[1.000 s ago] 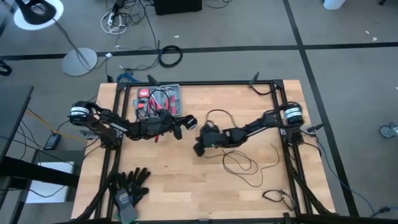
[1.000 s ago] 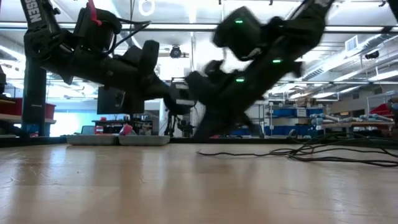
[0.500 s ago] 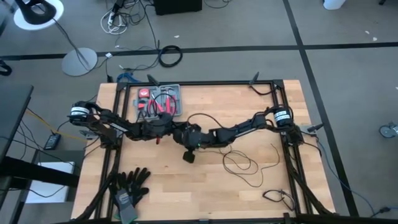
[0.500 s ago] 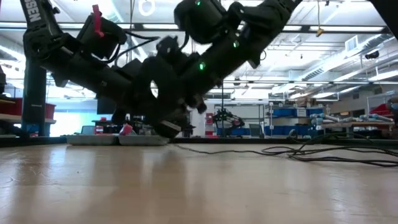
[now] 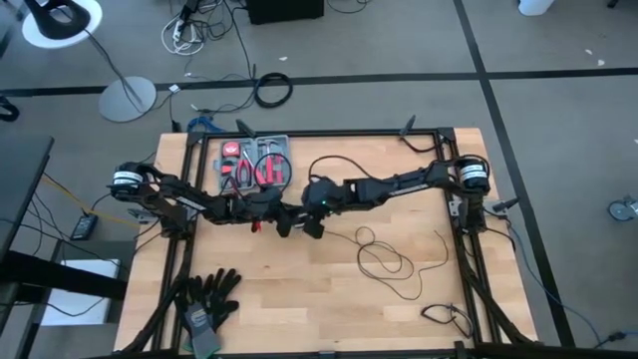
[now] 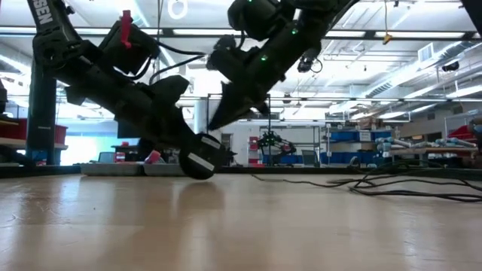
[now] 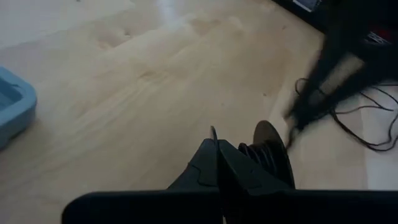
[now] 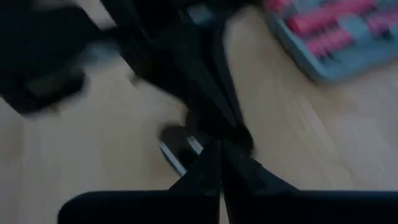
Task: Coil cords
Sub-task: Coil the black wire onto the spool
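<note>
The thin black cord lies in loose loops [image 5: 384, 257] on the wooden table right of centre. Its round black puck [image 6: 200, 163], with cord wound on it [image 7: 272, 152], sits low at the table's middle. My left gripper [image 5: 287, 223] is shut on the puck and slants down. My right gripper [image 6: 218, 120] is shut and hangs above and just beside the puck, pointing down toward it. My left gripper pinches the puck at one side [image 7: 214, 134] between its two fingertips, with the wound part lying beside the fingers. It slants down from the table's left. The puck stands on edge just at the tabletop; whether it touches the wood I cannot tell. My right gripper is shut on the cord. Blur and the fingers hide the place of contact. It slants down from the table's right, clear of the table.
A grey tray [image 5: 254, 165] of red-handled tools stands at the far left of the table, close behind both grippers. Black gloves [image 5: 209, 294] lie near the front left corner. A small cord bundle [image 5: 449, 317] lies at the front right. A black frame [image 5: 349, 135] edges the table.
My right gripper has swung from the cord loops toward the left gripper, passed low by the puck, then risen and rolled. My left gripper has tipped downward and brought the puck down to the tabletop.
</note>
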